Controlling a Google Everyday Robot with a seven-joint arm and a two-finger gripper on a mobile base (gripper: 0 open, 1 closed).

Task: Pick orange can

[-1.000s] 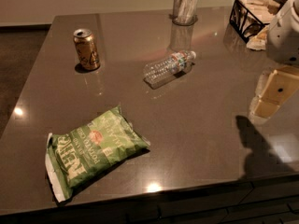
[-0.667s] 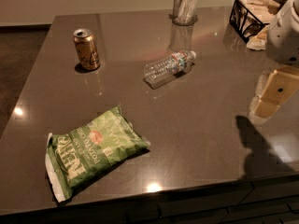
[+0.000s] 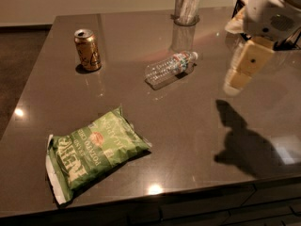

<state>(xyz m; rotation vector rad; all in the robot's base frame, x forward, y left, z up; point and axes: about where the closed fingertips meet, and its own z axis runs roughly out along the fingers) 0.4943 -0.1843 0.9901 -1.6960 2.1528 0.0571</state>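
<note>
The orange can point(image 3: 88, 50) stands upright at the far left of the dark table point(image 3: 188, 126). It is orange-gold with dark scribbled markings and a silver top. My gripper point(image 3: 238, 76) hangs above the table's right side, well to the right of the can and apart from it. The white arm point(image 3: 273, 8) reaches in from the upper right. The gripper's shadow falls on the table below it at the right.
A clear plastic bottle point(image 3: 170, 68) lies on its side in the middle, between the can and the gripper. A green chip bag point(image 3: 94, 152) lies at the front left. A clear cup point(image 3: 186, 6) stands at the back.
My gripper has moved left and farther over the table, toward the bottle. The can, bottle and bag have not moved.
</note>
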